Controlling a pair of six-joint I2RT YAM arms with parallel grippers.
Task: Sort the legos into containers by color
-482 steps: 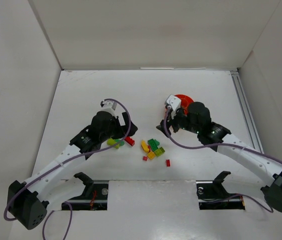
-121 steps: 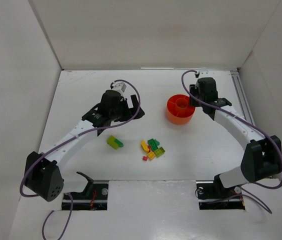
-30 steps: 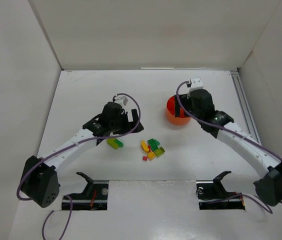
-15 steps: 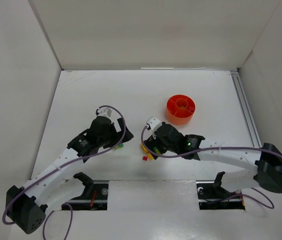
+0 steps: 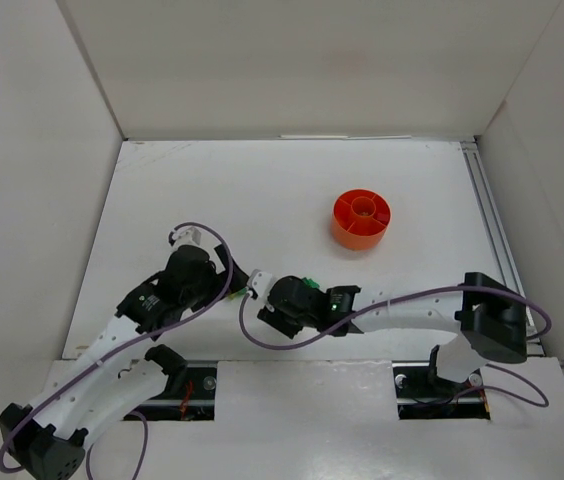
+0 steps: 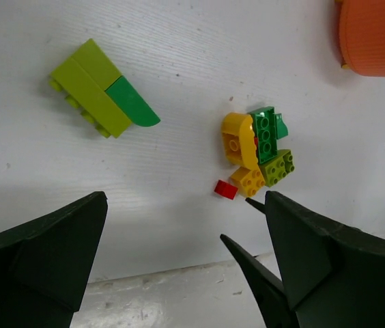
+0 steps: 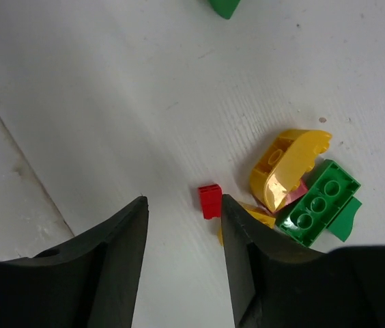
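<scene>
White walls (image 5: 292, 70) box in the white table (image 5: 262, 180), and the loose bricks lie close to its near edge, about midway along. The orange dish (image 5: 346, 236) sits well apart from them, out toward the far right corner, with neither of my arms near it.

My right gripper (image 7: 182, 201) hangs low over the pile, its fingers parted a modest way and holding nothing. The small red brick (image 7: 210, 201) lies just ahead of the gap, but nearer one fingertip than the other (not centred, as I read it). Just beside it is the yellow curved brick (image 7: 284, 164), with the green brick (image 7: 319, 201) against that. My left gripper (image 6: 184, 205) is spread wide and empty, seemingly higher up. Its camera also shows the lime and green block (image 6: 97, 89) lying alone, apart from the cluster on the side toward the left edge.

The step in hand, I judge, is picking up the red one. To do it well I should slide sideways until the brick sits mid-gap, then come straight down so both pads meet its flat sides together. It is tiny and light, so a lopsided close would likely flick it away or shove it into the yellow piece. I should keep that finger clear of the yellow curve, close gently, lift before swinging, and keep my left arm out of the path to the dish.
</scene>
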